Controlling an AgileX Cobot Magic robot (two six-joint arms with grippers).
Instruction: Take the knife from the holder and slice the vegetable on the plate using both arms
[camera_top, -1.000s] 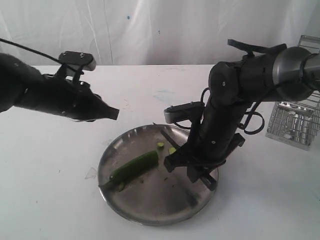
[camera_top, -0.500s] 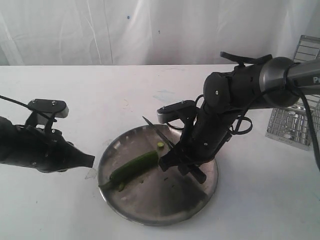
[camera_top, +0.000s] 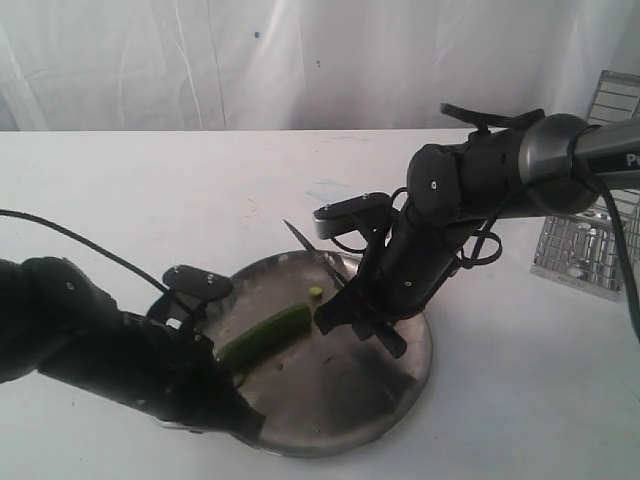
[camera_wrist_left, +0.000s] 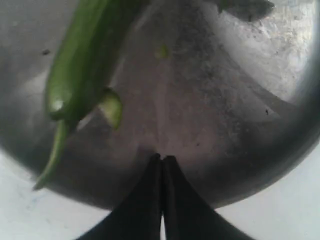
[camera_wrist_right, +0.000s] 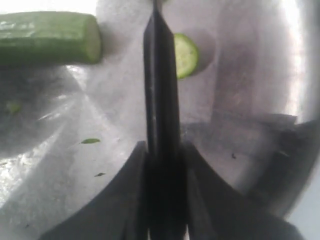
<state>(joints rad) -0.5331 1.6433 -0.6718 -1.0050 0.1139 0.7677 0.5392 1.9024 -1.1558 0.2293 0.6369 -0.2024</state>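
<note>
knife: right gripper (camera_wrist_right: 162, 160) is clamped on the knife (camera_wrist_right: 160, 75), tip pointing upper left in the exterior view
veg: the vegetable (camera_top: 265, 335) lies on the plate (camera_top: 400, 395) just left of the blade, long axis lower left to upper right, cut end nearest the knife
left gripper (camera_wrist_left: 161, 162): pinched shut, empty, at the plate's lower-left rim by the stem end
murky: whether the blade touches anything, honestly can't tell

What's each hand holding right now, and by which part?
Right hand grips the knife by its handle end, blade sticking out. Left hand is shut, holding nothing.

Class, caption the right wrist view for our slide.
Right gripper holds knife over the plate, between cut vegetable and a slice.
</note>
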